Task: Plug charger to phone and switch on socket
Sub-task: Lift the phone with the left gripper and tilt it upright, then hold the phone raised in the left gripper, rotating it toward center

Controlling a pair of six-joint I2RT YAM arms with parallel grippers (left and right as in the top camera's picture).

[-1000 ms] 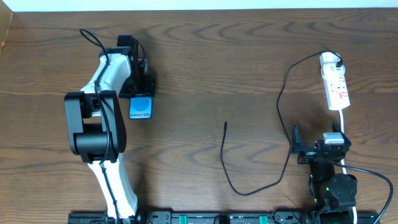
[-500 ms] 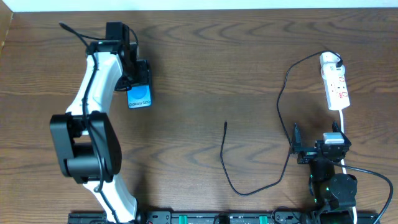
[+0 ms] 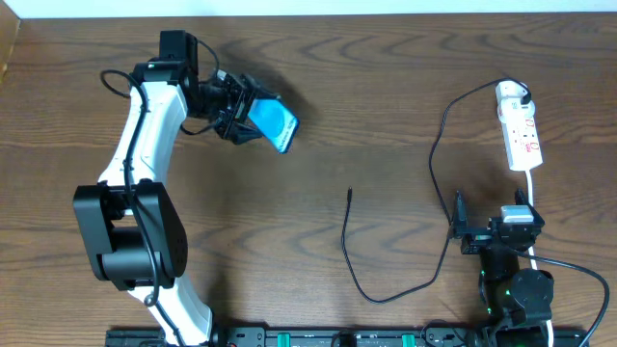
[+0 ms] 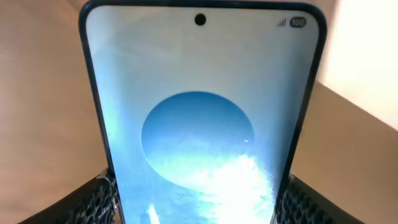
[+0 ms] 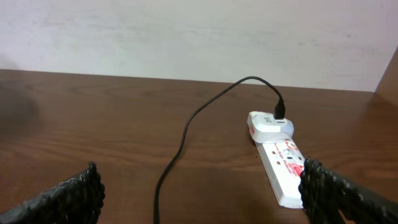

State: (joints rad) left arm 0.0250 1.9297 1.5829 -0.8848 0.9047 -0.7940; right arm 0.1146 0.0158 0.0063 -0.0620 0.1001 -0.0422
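The phone [image 3: 274, 126], its blue screen lit, hangs tilted above the far left of the table. My left gripper [image 3: 247, 115] is shut on its lower end. In the left wrist view the phone [image 4: 199, 112] fills the frame, with a finger [image 4: 98, 200] pressed against each long side. The charger [image 3: 345, 241] lies loose on the wood. Its slim tip [image 3: 349, 193] points away at mid-table, and its other end runs to the plug on the socket [image 3: 521, 130]. My right gripper [image 3: 492, 205] stands open just short of the socket [image 5: 283, 165], with nothing between its fingers.
The socket's white cord [image 3: 531, 188] runs back past my right arm. A dark rail [image 3: 318, 337] with the arm bases lines the table's near edge. The far edge meets a white wall [image 5: 186, 37].
My left arm has swung the phone away from the table's left side, lifting it and turning it to the right. The right arm and the charger have not moved.
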